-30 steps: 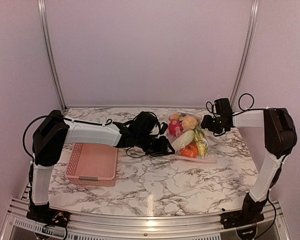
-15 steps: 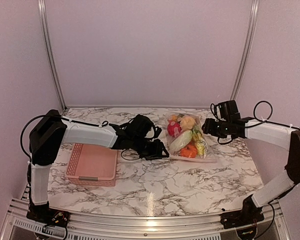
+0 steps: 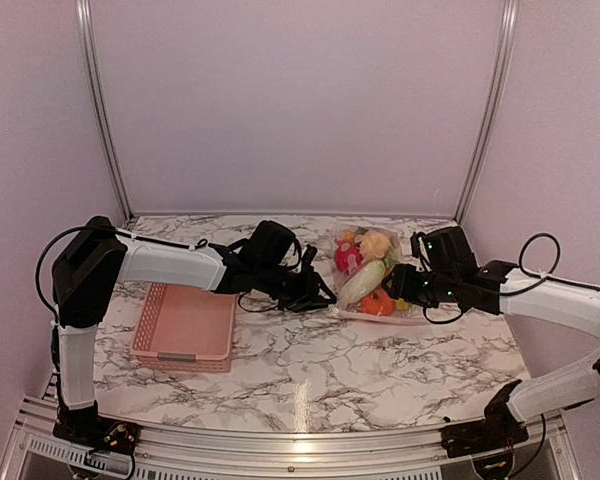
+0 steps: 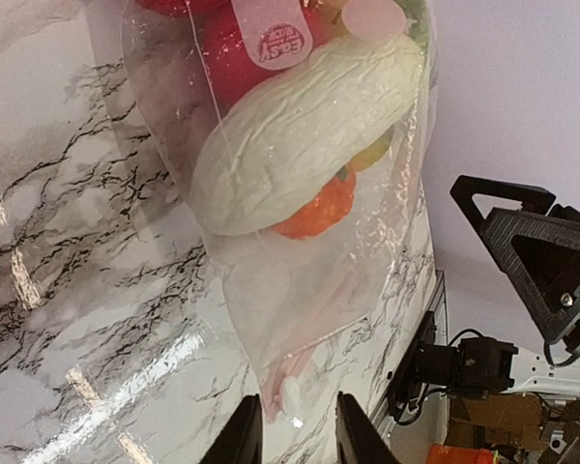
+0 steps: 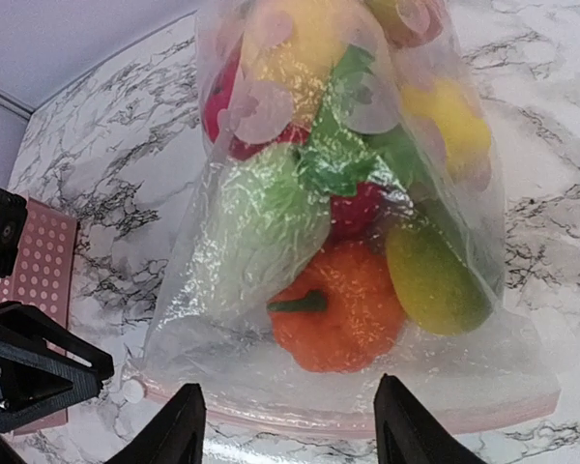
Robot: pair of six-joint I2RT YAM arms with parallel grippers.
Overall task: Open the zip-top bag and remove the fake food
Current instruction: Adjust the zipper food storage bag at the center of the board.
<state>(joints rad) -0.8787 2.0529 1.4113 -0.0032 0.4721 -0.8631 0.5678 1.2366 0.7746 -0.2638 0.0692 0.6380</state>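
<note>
The zip-top bag lies on the marble table, full of the fake food. In the right wrist view, the bag holds an orange pepper, a green-white cabbage, a yellow-green fruit and red and yellow pieces. Its pink zip strip runs along the near edge with a white slider at the left end. My right gripper is open just in front of the strip. My left gripper is open, its fingers either side of the slider.
A pink perforated basket sits at the left of the table and also shows in the right wrist view. My left gripper and right gripper are close together at the bag's near edge. Side posts frame the back wall.
My right arm has swung from the bag's far right side forward and left to its near zip edge. My left gripper has shifted slightly at the bag's left corner.
</note>
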